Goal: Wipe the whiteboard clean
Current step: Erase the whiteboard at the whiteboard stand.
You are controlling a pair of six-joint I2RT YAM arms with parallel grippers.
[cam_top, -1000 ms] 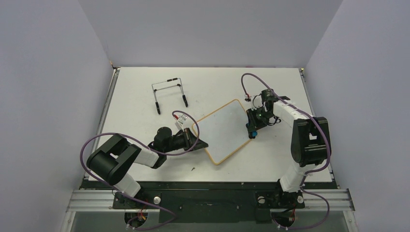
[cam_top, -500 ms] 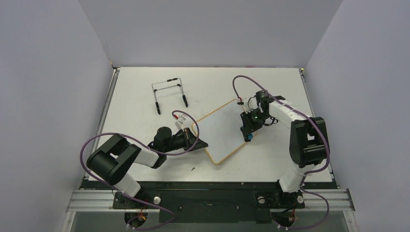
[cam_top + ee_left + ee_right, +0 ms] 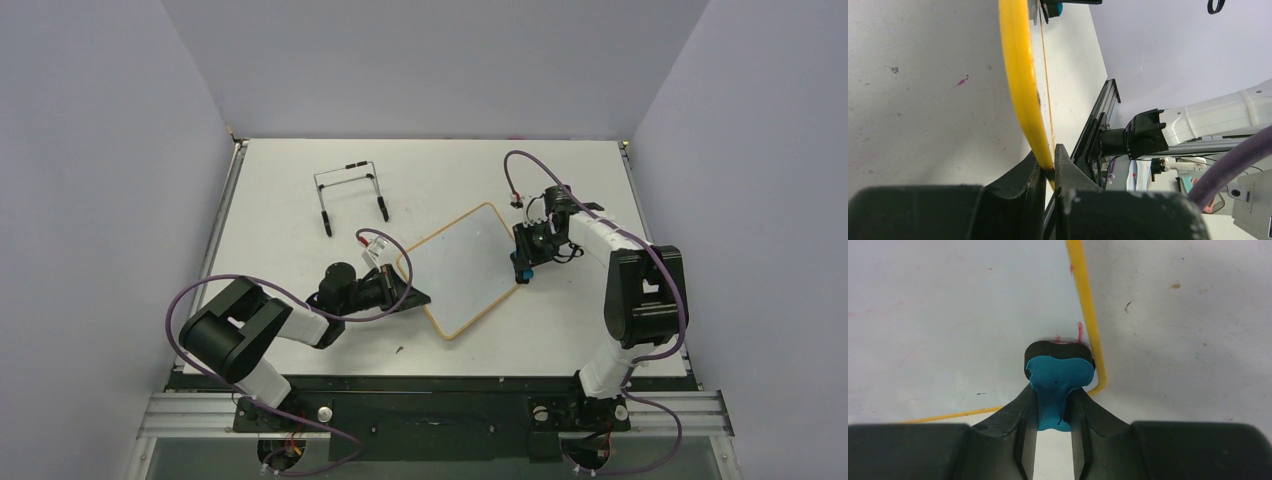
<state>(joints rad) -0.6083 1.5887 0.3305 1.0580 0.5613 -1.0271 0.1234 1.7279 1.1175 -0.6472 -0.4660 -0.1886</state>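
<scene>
The whiteboard (image 3: 455, 272) lies tilted like a diamond on the table, its white face looking wiped. My left gripper (image 3: 405, 293) is shut on its yellow frame (image 3: 1020, 75) at the left edge; in the left wrist view the left gripper (image 3: 1049, 167) pinches the rim. My right gripper (image 3: 520, 270) is shut on the blue eraser (image 3: 519, 276) at the board's right corner. In the right wrist view the right gripper (image 3: 1053, 407) holds the eraser (image 3: 1058, 377), whose black pad presses on the whiteboard (image 3: 948, 315). Small red marks (image 3: 1079, 332) remain beside the pad.
A silver-grey wire easel stand (image 3: 350, 192) sits at the back left of the table (image 3: 280, 180). Purple cables loop over both arms. Grey walls close in the table on three sides.
The right gripper swept the eraser a little leftward over the board and came back to the right corner. The left gripper and the board have not moved.
</scene>
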